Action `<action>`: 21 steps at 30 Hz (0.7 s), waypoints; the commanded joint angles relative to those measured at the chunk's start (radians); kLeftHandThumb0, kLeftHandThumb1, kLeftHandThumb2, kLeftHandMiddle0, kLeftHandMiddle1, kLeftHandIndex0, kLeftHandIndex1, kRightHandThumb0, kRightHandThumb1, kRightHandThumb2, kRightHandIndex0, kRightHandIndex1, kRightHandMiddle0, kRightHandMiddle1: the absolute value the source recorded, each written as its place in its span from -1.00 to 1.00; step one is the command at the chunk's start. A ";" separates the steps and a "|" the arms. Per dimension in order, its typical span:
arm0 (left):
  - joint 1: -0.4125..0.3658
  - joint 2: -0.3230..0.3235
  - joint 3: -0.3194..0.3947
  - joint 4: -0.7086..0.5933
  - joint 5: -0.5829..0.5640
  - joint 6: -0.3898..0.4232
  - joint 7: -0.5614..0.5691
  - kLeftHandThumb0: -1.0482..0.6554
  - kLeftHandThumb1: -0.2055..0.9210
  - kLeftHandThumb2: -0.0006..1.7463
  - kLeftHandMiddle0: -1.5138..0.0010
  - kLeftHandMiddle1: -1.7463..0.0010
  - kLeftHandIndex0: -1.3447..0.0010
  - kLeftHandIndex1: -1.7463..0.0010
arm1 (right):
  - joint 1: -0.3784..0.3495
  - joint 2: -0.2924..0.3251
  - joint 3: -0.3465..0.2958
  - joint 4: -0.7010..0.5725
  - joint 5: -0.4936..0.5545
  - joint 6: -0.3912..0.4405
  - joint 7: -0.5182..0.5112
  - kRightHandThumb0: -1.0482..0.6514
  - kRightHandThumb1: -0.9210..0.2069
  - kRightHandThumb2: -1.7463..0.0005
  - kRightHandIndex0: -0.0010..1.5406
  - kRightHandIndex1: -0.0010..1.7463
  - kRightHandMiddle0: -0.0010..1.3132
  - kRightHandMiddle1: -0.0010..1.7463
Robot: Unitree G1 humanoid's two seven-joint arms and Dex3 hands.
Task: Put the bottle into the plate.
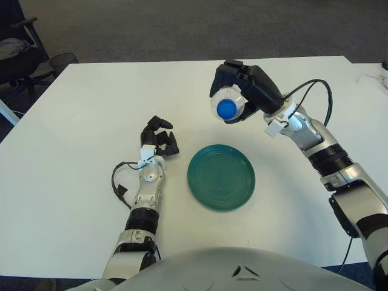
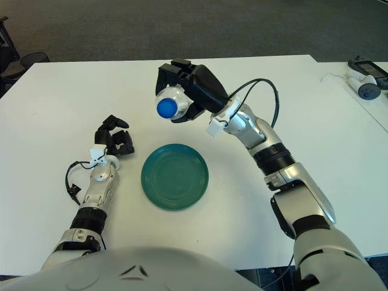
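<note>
A white bottle with a blue cap (image 1: 228,107) is held in my right hand (image 1: 239,91), lifted above the table behind the plate, its cap facing the camera. It also shows in the right eye view (image 2: 169,105). The dark green plate (image 1: 220,177) lies on the white table in front of me and holds nothing. My left hand (image 1: 159,139) shows on the table left of the plate, fingers curled, holding nothing.
The white table (image 1: 91,109) spreads wide around the plate. A black office chair (image 1: 18,54) stands off the far left corner. A small grey and white device with a cable (image 2: 364,85) lies on a neighbouring table at the far right.
</note>
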 commanded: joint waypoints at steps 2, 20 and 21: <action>0.002 0.002 0.005 0.020 0.009 0.032 0.018 -0.51 -0.63 0.95 -0.72 -1.00 -0.31 -1.00 | 0.055 0.019 0.011 -0.004 -0.025 -0.084 0.058 -0.32 0.08 -0.51 0.54 1.00 -0.07 1.00; 0.012 0.000 0.001 -0.007 0.015 0.059 0.020 -0.49 -0.59 0.92 -0.74 -1.00 -0.28 -1.00 | 0.113 -0.013 -0.011 -0.037 -0.122 -0.182 0.248 -0.32 0.10 -0.52 0.54 1.00 -0.06 1.00; 0.012 0.000 0.001 -0.005 0.014 0.057 0.020 -0.49 -0.59 0.92 -0.74 -1.00 -0.28 -1.00 | 0.114 -0.011 -0.013 -0.031 -0.136 -0.187 0.247 -0.32 0.11 -0.53 0.55 1.00 -0.05 1.00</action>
